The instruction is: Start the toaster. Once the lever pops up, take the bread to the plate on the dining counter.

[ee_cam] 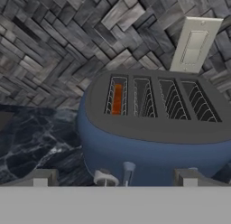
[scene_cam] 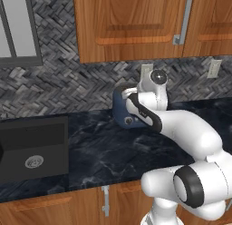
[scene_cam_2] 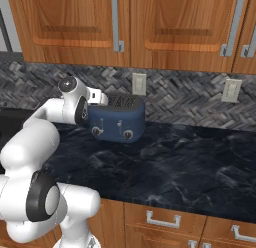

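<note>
The dark blue toaster (scene_cam_2: 117, 121) stands on the black marble counter against the herringbone wall, and my arm covers most of the toaster (scene_cam: 123, 114) in the left base view. From above, the toaster (ee_cam: 153, 146) shows several slots. The bread (ee_cam: 117, 99) sits deep in the leftmost slot, glowing orange-brown. A small silver lever (ee_cam: 128, 170) and a knob (ee_cam: 104, 178) stick out of its near side. My gripper (ee_cam: 116, 178) hovers open above that side, fingertips (ee_cam: 43, 177) wide apart and holding nothing. The gripper (scene_cam_2: 98, 97) is level with the toaster's left top edge. The plate and the dining counter are out of view.
A black sink (scene_cam: 34, 147) is set into the counter to the left. Bare counter (scene_cam_2: 190, 162) stretches right of the toaster. Wall outlets (scene_cam_2: 139, 83) (scene_cam_2: 230, 90) sit behind it, and wooden cabinets (scene_cam_2: 165, 27) hang above.
</note>
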{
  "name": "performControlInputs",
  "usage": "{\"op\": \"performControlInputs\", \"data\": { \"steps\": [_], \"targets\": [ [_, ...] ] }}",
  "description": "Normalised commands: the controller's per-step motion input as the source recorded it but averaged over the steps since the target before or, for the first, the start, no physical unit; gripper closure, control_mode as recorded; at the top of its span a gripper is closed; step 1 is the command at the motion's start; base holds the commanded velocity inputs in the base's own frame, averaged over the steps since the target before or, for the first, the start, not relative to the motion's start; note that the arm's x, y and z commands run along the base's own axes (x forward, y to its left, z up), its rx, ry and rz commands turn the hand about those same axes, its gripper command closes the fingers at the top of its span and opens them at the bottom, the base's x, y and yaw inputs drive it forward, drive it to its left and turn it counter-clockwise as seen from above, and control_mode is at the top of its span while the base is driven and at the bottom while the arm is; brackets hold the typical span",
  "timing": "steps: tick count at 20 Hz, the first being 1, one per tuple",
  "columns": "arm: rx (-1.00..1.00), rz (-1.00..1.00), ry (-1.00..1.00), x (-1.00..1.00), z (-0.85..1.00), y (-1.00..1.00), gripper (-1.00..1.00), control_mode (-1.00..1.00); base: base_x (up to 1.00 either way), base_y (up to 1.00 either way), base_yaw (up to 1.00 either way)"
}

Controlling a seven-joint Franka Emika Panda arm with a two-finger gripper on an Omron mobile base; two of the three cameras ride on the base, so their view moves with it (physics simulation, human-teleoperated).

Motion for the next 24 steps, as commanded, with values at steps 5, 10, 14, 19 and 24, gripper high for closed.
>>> {"op": "performControlInputs", "data": {
  "steps": [5, 10, 14, 19, 24],
  "targets": [
    [0.02, 0.00, 0.00, 0.00, 0.00, 0.00, -1.00, -1.00, 0.00, 0.00, 0.00],
    [0.03, 0.00, 0.00, 0.00, 0.00, 0.00, -1.00, -1.00, 0.00, 0.00, 0.00],
    [0.00, 0.00, 0.00, 0.01, -0.01, 0.00, -1.00, -1.00, 0.00, 0.00, 0.00],
    [0.00, 0.00, 0.00, 0.10, 0.00, 0.00, -1.00, -1.00, 0.00, 0.00, 0.00],
    [0.00, 0.00, 0.00, 0.23, 0.00, 0.00, -1.00, -1.00, 0.00, 0.00, 0.00]
  ]
}}
